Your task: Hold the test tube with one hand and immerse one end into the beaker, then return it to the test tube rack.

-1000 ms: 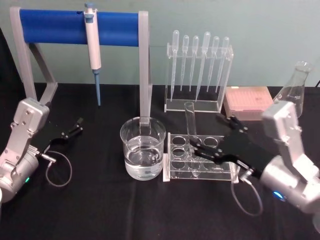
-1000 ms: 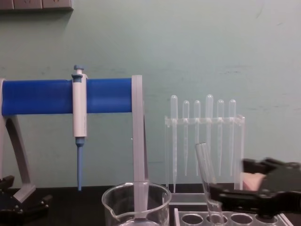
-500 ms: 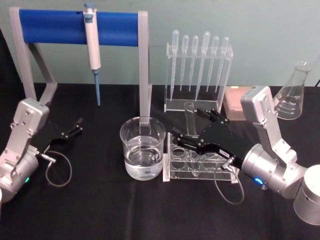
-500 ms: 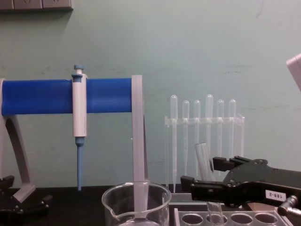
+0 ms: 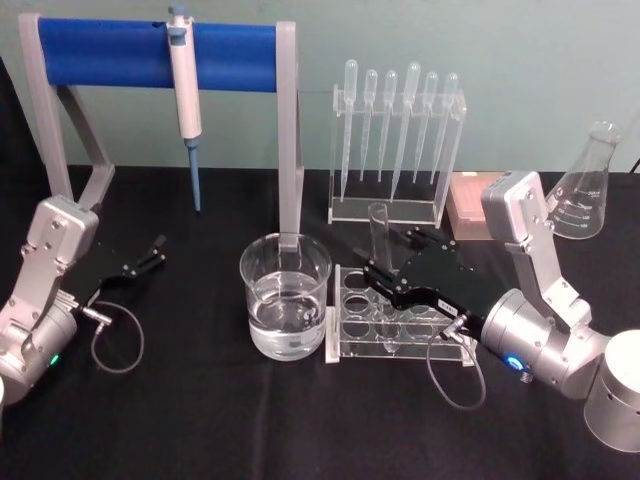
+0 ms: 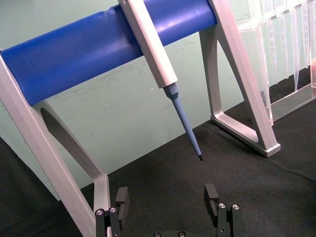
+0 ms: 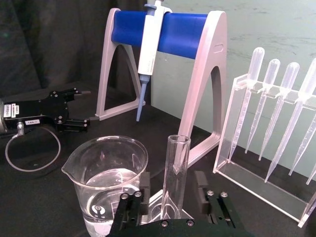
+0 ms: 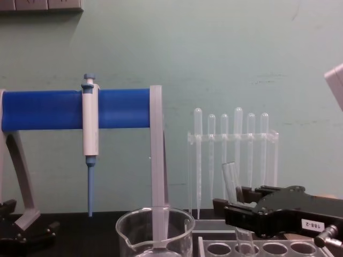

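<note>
Right jaws apart around test tube (image 7: 175, 168)

Test tube (image 5: 379, 232): in the head view its middle is hidden behind the right gripper (image 5: 386, 258); in the right wrist view its round end is out of sight behind the gripper's body.
Test tube rack (image 8: 262, 248): cut off by the chest view's lower edge just below its top plate.
Beaker (image 8: 155, 227): its base is cut off by the chest view's lower edge.
Left gripper (image 6: 167, 190): its body is cut off by the left wrist view's lower edge.
Label (image 8: 311, 224): the print is too small to read with certainty.
Pink box (image 5: 465, 205): its right part is hidden behind the right arm (image 5: 525, 225).
Pipettor (image 6: 148, 44): its top is cut off by the left wrist view's upper edge.
</note>
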{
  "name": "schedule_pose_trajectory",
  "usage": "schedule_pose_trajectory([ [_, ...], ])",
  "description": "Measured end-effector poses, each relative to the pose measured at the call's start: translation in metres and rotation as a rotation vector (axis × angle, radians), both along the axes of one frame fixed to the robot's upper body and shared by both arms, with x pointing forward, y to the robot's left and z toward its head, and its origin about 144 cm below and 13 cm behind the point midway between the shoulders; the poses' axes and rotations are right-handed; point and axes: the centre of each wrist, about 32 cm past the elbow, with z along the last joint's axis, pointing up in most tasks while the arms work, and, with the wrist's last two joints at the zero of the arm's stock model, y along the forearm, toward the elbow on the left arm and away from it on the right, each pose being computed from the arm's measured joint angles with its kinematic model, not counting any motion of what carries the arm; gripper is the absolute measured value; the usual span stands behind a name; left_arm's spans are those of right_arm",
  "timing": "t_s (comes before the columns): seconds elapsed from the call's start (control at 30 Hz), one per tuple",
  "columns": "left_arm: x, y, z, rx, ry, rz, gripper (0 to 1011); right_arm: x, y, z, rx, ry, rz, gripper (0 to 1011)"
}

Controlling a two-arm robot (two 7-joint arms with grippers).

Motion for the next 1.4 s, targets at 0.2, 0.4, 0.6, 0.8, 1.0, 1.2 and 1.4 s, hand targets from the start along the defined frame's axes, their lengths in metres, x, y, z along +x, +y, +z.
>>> schedule_pose_trajectory([
  [0.2, 0.000, 0.000, 0.000, 0.000, 0.000, 0.000, 1000, 0.000, 0.001, 0.000, 0.001, 0.001, -0.002, 390],
  [0.4, 0.000, 0.000, 0.000, 0.000, 0.000, 0.000, 1000, -0.001, 0.001, 0.001, 0.006, -0.004, -0.003, 233],
  [0.6, 0.000, 0.000, 0.000, 0.000, 0.000, 0.000, 1000, -0.007, 0.000, 0.008, 0.026, -0.025, -0.011, 226],
  [0.8, 0.000, 0.000, 0.000, 0.000, 0.000, 0.000, 1000, -0.015, -0.003, 0.023, 0.078, -0.062, -0.026, 226],
  [1.0, 0.000, 0.000, 0.000, 0.000, 0.000, 0.000, 1000, -0.022, -0.006, 0.041, 0.146, -0.093, -0.040, 226],
  [1.2, 0.000, 0.000, 0.000, 0.000, 0.000, 0.000, 1000, -0.025, -0.006, 0.051, 0.172, -0.108, -0.042, 226],
  [1.4, 0.000, 0.000, 0.000, 0.000, 0.000, 0.000, 1000, -0.027, -0.005, 0.053, 0.178, -0.105, -0.044, 226],
])
